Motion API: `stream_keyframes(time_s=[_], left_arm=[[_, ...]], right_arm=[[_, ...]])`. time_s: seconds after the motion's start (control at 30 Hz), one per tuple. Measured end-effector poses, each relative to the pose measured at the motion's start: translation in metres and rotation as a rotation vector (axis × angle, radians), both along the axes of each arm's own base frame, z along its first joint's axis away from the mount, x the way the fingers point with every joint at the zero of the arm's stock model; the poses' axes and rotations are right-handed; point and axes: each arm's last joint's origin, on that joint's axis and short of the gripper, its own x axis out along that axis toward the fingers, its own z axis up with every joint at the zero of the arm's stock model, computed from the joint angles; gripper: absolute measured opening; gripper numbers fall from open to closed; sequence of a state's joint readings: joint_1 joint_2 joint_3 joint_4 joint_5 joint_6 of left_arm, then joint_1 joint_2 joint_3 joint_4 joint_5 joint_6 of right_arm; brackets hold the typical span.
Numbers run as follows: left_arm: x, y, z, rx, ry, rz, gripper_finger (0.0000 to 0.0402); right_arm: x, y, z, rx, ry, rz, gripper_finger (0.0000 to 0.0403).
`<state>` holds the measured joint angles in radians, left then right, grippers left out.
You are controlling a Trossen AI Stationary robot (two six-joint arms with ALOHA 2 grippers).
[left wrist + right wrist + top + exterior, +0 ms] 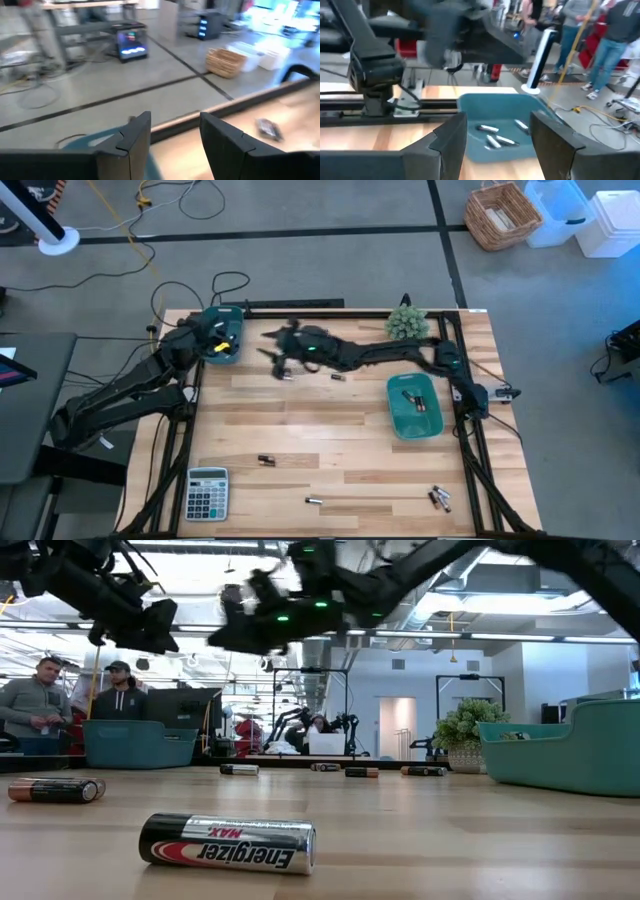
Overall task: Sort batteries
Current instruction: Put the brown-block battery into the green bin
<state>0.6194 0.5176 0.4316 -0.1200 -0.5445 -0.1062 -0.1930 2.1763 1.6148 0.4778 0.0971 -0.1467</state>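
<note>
With both grippers' fingers apart and empty, the left gripper (222, 340) over its bin (228, 355) and the right gripper (275, 356) nearby, some batteries (495, 136) are binned while several batteries (266, 461) lie loose on the table (330, 440), so sorting looks partly done.

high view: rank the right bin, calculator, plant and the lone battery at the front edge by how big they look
1. right bin
2. calculator
3. plant, close to the calculator in looks, so that pair is unsure
4. battery, by far the smallest
</note>
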Motion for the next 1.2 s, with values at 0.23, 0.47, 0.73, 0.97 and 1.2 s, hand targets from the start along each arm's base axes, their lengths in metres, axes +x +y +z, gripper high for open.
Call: stream_keyframes(time_s=[0.23, 0.47, 0.73, 0.97, 1.2], left_arm=[[0.015, 0.002, -0.007, -0.05, 0.04, -0.234, 0.0164], [0.043, 0.002, -0.022, -0.092, 0.159, -0.43, 0.0164], [0.078, -0.006, -0.037, -0.062, 0.22, -0.61, 0.0164], [0.102, -0.011, -0.052, -0.067, 0.233, -0.687, 0.0164], [0.112, -0.013, -0.06, -0.083, 0.226, -0.737, 0.0164]], right_arm=[[-0.078, 0.006, -0.007, 0.028, 0.075, -0.03, 0.0228], [-0.163, 0.017, 0.0, 0.063, -0.042, -0.064, 0.0228], [-0.213, 0.038, -0.012, 0.08, 0.075, -0.061, 0.0228], [-0.216, 0.042, -0.029, 0.148, 0.279, -0.079, 0.0228], [-0.196, 0.041, -0.05, 0.178, 0.409, -0.079, 0.0228]])
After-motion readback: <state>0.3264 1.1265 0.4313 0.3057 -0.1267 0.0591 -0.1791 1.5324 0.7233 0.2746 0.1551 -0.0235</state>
